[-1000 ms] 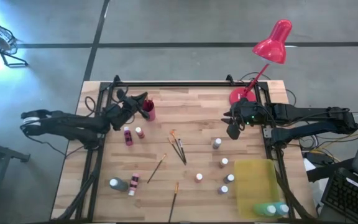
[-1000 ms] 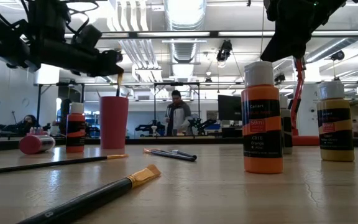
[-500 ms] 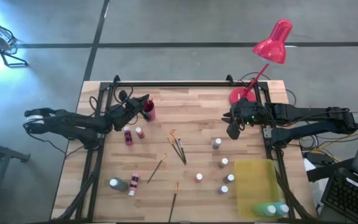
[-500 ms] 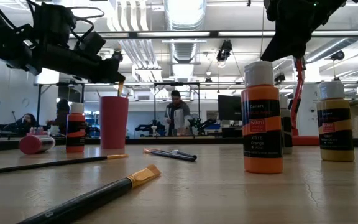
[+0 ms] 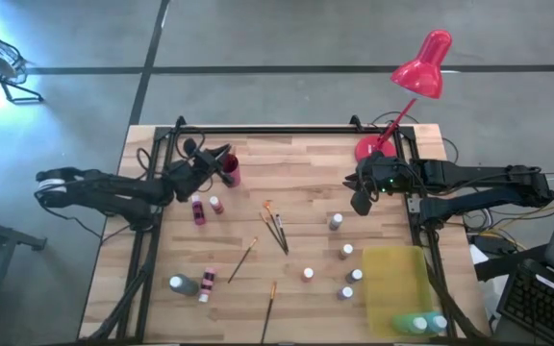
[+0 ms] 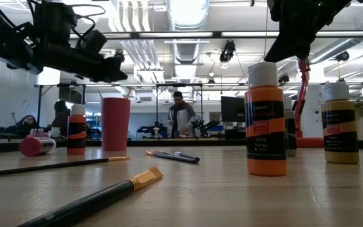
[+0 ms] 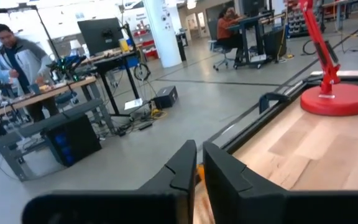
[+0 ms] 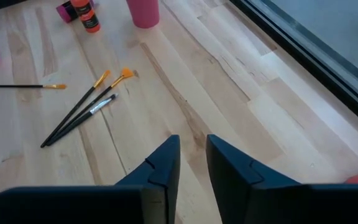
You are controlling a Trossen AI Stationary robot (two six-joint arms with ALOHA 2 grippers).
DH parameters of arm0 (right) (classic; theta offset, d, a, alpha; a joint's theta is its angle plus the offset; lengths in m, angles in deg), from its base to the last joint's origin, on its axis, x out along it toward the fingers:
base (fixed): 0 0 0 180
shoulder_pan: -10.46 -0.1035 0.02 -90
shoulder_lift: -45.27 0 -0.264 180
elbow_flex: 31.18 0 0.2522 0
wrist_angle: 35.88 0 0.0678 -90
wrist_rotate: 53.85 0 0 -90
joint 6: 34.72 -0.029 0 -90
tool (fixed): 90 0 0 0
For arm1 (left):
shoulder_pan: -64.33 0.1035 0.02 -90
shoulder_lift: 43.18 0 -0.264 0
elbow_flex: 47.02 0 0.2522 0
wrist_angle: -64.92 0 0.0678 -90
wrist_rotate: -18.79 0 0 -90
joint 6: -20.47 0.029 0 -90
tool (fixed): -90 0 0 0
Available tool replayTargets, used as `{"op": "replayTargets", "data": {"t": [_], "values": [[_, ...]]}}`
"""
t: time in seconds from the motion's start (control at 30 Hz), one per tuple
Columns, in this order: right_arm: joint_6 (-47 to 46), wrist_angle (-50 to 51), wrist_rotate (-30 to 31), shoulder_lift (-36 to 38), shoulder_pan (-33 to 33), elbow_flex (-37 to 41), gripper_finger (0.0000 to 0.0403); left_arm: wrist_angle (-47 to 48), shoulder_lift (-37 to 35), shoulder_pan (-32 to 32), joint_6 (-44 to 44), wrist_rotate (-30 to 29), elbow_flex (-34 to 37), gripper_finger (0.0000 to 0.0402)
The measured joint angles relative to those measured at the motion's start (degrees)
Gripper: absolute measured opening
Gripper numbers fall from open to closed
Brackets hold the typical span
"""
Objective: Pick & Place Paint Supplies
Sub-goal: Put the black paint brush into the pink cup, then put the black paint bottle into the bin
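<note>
My left gripper hangs level just above a pink cup at the table's far left, its fingers open by a narrow gap. A small orange bit shows in that gap. My right gripper hangs high over the table's right side, open and empty. Three paintbrushes lie together at the table's middle, and two more lie nearer the front edge. Small paint bottles stand right of the middle, with others near the cup and at the front left. My left gripper stands level over the cup's mouth. I cannot tell whether its fingers touch the orange bit in the gap.
A red desk lamp stands at the far right, its base close to my right gripper. A flat yellow tray lies at the front right, with a green and a blue bottle at its near end. Black frame rails border the table.
An orange brush tip hung below my left gripper's fingers over the pink cup. It sank a little, and now it no longer shows under the fingers in the low view. Both arms have kept their places.
</note>
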Motion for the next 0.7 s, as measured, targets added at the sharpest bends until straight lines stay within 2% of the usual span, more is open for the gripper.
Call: {"op": "replayTargets", "data": {"t": [0.33,0.53,0.63,0.7], "values": [[-0.2,0.0,0.0,0.0,0.0,0.0,0.0111,1.8,-0.5,0.0,2.8,2.9,-5.8,0.0099],[-0.2,0.0,0.0,0.0,0.0,0.0,0.0127,2.2,-2.1,-0.1,3.3,2.9,-12.4,0.0112],[-0.2,0.0,0.0,0.0,0.0,0.0,0.0135,8.1,-3.6,-0.4,3.3,3.7,-16.7,0.0111],[-0.2,0.0,0.0,0.0,0.0,0.0,0.0139,15.9,-4.7,-0.8,3.2,5.5,-20.6,0.0111]]}}
